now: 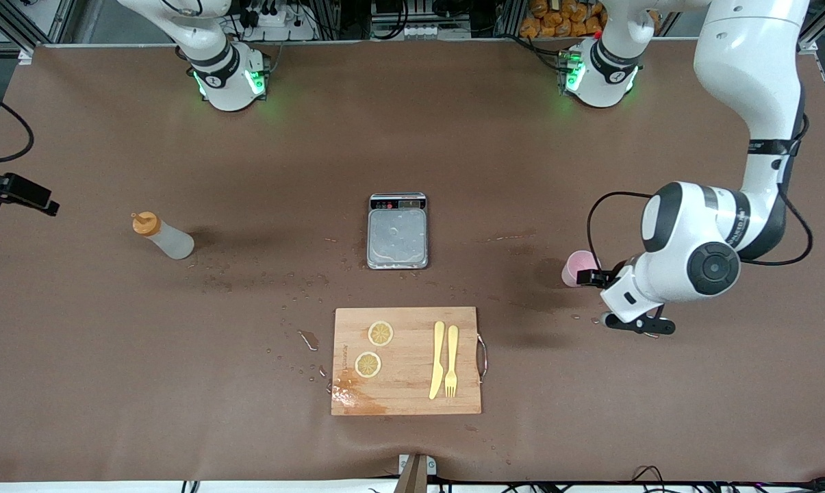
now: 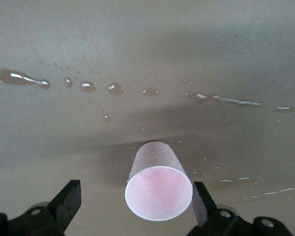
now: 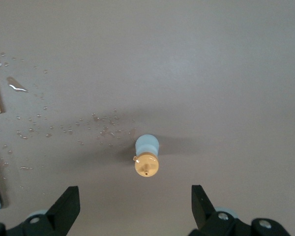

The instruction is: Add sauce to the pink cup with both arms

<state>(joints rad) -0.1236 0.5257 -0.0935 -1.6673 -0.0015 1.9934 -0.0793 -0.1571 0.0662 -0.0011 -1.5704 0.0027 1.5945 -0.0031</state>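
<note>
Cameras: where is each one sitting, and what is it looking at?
Front view: high across the table, facing both arms; shows the left hand at the pink cup.
Left wrist view: on the left arm, looking down at the pink cup between its open fingers.
Right wrist view: on the right arm, above the sauce bottle; fingers open.
Shared: the bottle and cup.
</note>
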